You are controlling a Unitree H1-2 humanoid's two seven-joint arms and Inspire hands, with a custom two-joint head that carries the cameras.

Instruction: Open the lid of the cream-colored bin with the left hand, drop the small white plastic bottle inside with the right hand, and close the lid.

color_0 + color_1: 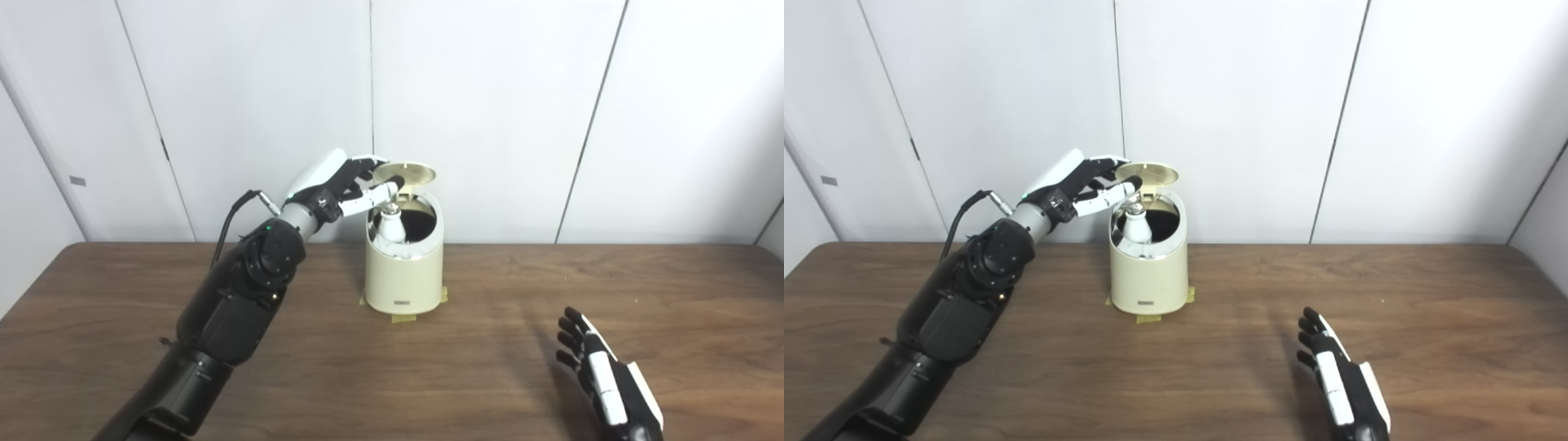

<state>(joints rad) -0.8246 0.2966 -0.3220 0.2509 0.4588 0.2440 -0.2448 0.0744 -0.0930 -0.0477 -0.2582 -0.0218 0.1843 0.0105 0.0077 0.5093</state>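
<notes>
From my head cameras I see the cream-colored bin (404,269) standing upright near the back of the wooden tabletop (490,367), close to the white wall panels (490,110), with strips of yellowish tape (404,318) showing at its base. Its round lid (409,173) is tipped up and back on the hinge at the rear, so the dark mouth of the bin is exposed. The small white plastic bottle (390,225) sits inside that opening, leaning against the left inner wall with its cap end up and poking just above the rim. My left robot hand (343,184) is raised beside the bin's upper left, fingers (1102,196) extended and spread, their tips at the left edge of the raised lid; I cannot tell for certain whether they press on it or just rest alongside, but they are not wrapped around anything. A black cable (229,220) loops off the left forearm. My right robot hand (1338,380) is low on the right, well apart from the bin, just above the tabletop, palm turned sideways, fingers straight and apart, holding nothing.
</notes>
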